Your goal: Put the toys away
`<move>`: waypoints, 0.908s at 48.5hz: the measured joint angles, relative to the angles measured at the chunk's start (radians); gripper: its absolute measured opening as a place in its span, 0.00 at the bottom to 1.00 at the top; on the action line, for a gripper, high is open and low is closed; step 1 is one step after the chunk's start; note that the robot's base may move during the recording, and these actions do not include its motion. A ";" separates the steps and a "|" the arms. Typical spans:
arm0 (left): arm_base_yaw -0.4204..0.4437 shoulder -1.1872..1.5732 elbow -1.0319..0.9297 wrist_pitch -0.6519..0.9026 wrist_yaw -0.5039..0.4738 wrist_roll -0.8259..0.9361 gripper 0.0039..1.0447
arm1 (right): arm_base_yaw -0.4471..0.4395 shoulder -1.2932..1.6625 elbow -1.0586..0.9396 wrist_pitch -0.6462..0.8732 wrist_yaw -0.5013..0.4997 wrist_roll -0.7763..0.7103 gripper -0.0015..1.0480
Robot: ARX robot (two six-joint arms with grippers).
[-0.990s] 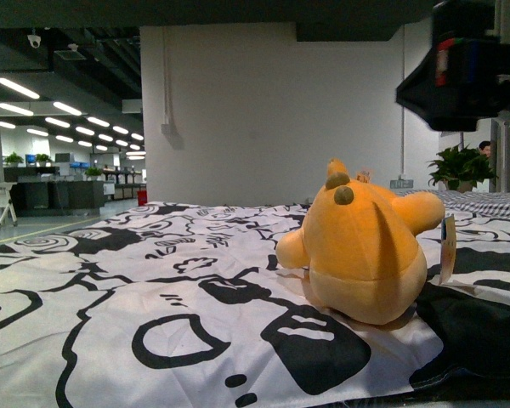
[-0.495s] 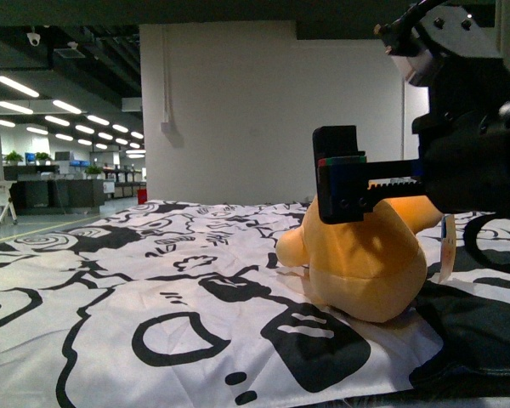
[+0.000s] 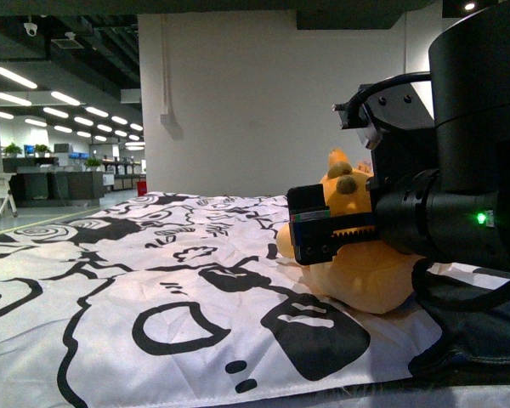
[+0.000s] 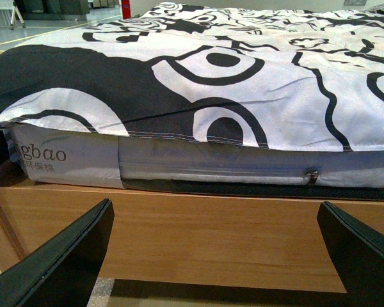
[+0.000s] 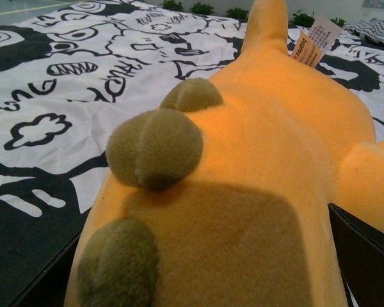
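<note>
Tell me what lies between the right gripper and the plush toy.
Nothing. The right wrist view shows the plush toy directly between the fingers of the open right gripper.

The orange-yellow plush animal (image 3: 370, 280) lies at four o'clock in the front view on the black-and-white patterned sheet (image 3: 153, 280). Its rounded body is down, its olive-brown nubs up, and its paper tag (image 5: 312, 39) is at its far end.

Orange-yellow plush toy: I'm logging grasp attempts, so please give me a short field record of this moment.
Toy: soft orange-yellow plush animal, lying on the black-and-white patterned bedspread
Right gripper: at the toy, jaws on either side of it; a firm grip cannot be confirmed
Left gripper: jaws open, empty, facing the wooden bed frame
Task status: toy not yet put away
</note>
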 joint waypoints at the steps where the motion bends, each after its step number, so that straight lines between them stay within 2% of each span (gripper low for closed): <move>1: 0.000 0.000 0.000 0.000 0.000 0.000 0.95 | 0.000 0.003 0.000 0.001 0.003 0.000 1.00; 21: 0.000 0.000 0.000 0.000 0.000 0.000 0.95 | -0.005 0.024 -0.002 0.008 0.023 0.010 0.98; 38: 0.000 0.000 0.000 0.000 0.000 0.000 0.95 | -0.044 -0.031 -0.023 0.000 -0.004 0.025 0.51; 44: 0.000 0.000 0.000 0.000 0.000 0.000 0.95 | -0.083 -0.121 -0.037 -0.037 -0.053 0.064 0.31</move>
